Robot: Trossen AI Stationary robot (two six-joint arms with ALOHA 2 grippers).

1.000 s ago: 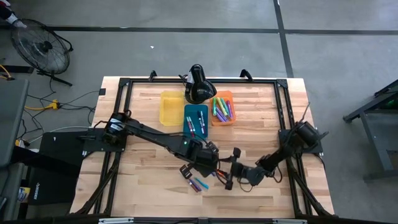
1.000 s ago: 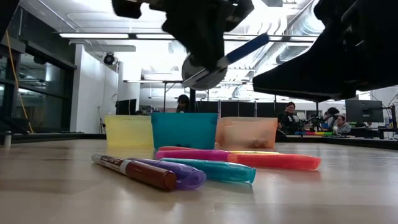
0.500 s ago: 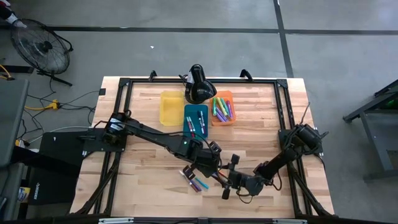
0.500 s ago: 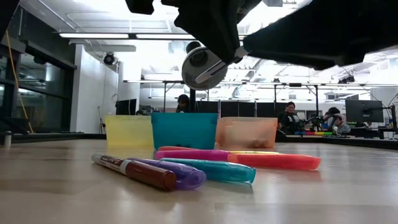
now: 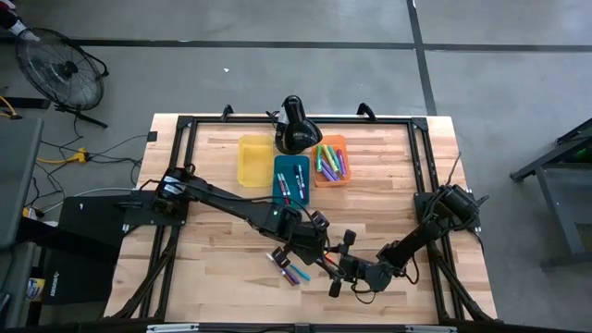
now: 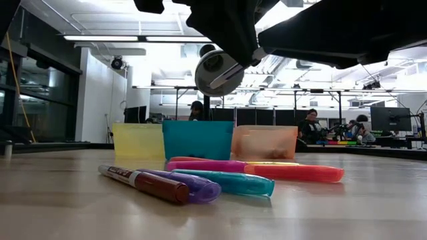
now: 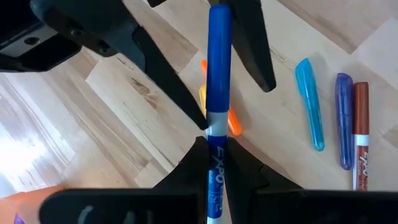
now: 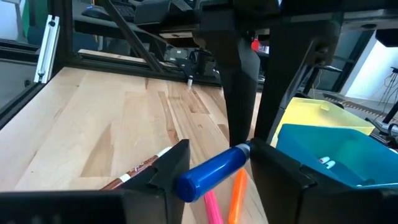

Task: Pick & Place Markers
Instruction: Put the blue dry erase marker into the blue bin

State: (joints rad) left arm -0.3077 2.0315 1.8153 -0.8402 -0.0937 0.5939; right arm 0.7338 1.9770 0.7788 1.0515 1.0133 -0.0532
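Note:
My left gripper (image 5: 313, 246) hangs over the middle of the table, shut on a marker with a white barrel and a blue cap (image 7: 218, 68). My right gripper (image 8: 214, 163) reaches in level from the table's right. Its fingers stand open on either side of the blue cap (image 8: 210, 172); whether they touch it I cannot tell. Below, loose markers lie flat on the wood: teal (image 7: 309, 102), purple (image 7: 344, 121), brown-red (image 7: 360, 134) and orange (image 7: 232, 123); pink (image 6: 203, 165) shows in the low view. My left gripper pinches the marker's white barrel (image 7: 214, 163) between its two fingers. The fingers slant downward, and the marker runs on past them with the blue cap foremost. It is lifted clear of the table, above the loose markers.
Three bins stand in a row at the table's far middle: yellow (image 5: 253, 159), teal (image 5: 290, 178) with a few markers, orange (image 5: 330, 164) with several. A black round-headed device (image 5: 296, 131) sits behind them. A black frame (image 5: 185, 125) edges the table.
My right gripper has moved slightly toward the table's near edge, beside the left gripper, rising a little. Its arm now hides the marker's blue cap in the low view. The left gripper has kept its hold and place.

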